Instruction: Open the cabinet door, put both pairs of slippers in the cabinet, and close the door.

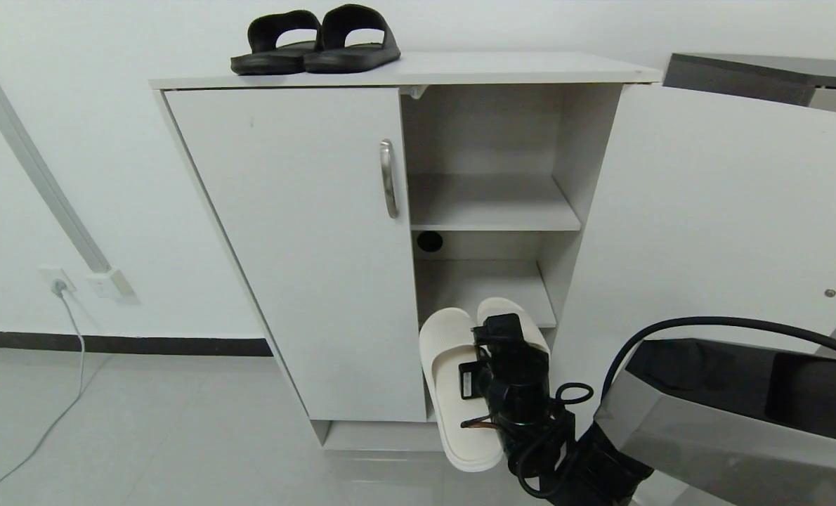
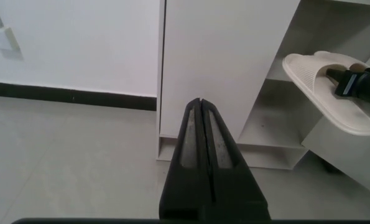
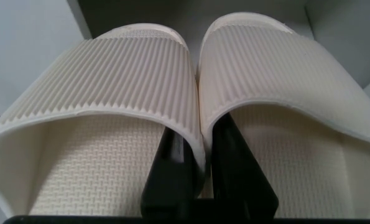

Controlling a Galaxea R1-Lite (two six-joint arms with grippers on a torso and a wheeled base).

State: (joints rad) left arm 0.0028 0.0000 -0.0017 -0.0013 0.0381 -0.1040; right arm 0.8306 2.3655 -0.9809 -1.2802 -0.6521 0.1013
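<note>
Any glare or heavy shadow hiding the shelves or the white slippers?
Head view: even light, shelves readable, cabinet edges slanted by the wide lens; right wrist view: white slippers evenly lit, right gripper dark under their straps; left wrist view: no glare.

Wall socket point(image 1: 57, 280) low on white wall point(image 1: 109, 176), grey cable point(image 1: 74, 379) plugged in, trailing to pale floor point(image 1: 144, 450). Diagonal trunking point(image 1: 35, 165) meets small box point(image 1: 111, 284) beside socket. Black skirting point(image 1: 123, 345) below

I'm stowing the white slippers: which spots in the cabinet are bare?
The upper shelf and lower shelf beside the open door are bare. Black slippers crowd the left half of the cabinet top; its right end is free.
</note>
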